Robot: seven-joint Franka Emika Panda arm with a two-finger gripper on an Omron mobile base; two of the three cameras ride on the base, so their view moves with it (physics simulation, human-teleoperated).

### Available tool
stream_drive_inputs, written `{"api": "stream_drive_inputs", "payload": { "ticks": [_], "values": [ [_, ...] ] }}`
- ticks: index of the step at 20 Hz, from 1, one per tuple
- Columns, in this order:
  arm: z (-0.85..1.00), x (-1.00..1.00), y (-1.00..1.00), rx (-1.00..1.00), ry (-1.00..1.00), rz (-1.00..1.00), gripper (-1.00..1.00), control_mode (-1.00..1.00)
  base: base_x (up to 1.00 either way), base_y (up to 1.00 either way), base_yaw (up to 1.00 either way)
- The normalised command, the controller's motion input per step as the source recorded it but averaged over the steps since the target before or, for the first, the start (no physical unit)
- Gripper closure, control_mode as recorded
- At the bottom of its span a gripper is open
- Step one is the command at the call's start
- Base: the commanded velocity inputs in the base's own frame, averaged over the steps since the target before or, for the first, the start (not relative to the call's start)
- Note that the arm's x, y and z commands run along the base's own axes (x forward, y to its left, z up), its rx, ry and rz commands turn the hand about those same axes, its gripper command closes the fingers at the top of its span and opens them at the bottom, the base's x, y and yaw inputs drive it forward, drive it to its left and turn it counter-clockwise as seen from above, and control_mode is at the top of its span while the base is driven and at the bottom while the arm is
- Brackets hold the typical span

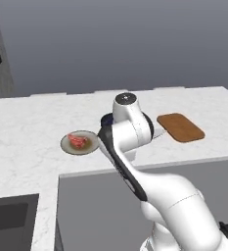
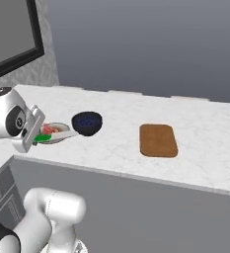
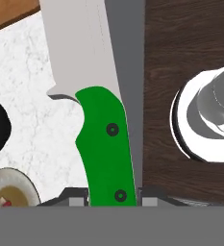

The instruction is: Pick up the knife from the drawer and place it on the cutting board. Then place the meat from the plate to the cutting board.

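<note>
My gripper (image 3: 112,196) is shut on the knife's green handle (image 3: 106,144), and the pale blade (image 3: 80,43) points away from the hand. From the right base the gripper (image 2: 39,137) hangs above the counter's front edge with the knife (image 2: 57,135) just in front of the plate (image 2: 62,129). The beige plate (image 1: 66,144) carries the red meat (image 1: 77,140). The reddish-brown cutting board (image 1: 180,126) lies bare to the right (image 2: 158,140), and its corner (image 3: 7,12) shows past the blade. A grey box shape (image 2: 3,192) under the counter may be the drawer; I cannot tell.
A dark blue bowl (image 2: 87,122) stands on the white marble counter (image 2: 210,148) between plate and board. A dark recess (image 1: 10,220) sits at the counter's lower left. Dark wood floor (image 3: 180,48) lies below the counter edge. A black-framed panel (image 2: 13,34) hangs on the left wall.
</note>
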Motion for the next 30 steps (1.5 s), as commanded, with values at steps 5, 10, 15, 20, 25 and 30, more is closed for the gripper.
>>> {"api": "stream_drive_inputs", "payload": {
  "ticks": [5,10,15,20,25,30],
  "values": [
    [0.00,0.00,0.00,0.00,0.00,0.00,1.00,1.00,0.40,0.00,-0.08],
    [0.00,0.00,0.00,0.00,0.00,0.00,1.00,1.00,0.59,0.00,-0.02],
    [0.00,0.00,-0.10,0.02,0.00,0.00,1.00,-1.00,0.15,-0.10,0.00],
    [0.00,0.18,-0.96,0.13,0.03,0.00,1.00,-1.00,0.00,0.00,0.00],
    [0.08,0.60,-1.00,0.13,0.11,0.00,1.00,-1.00,0.00,0.00,0.00],
    [0.00,0.69,-1.00,0.10,0.10,0.00,1.00,-1.00,0.00,0.00,0.00]
  ]
}}
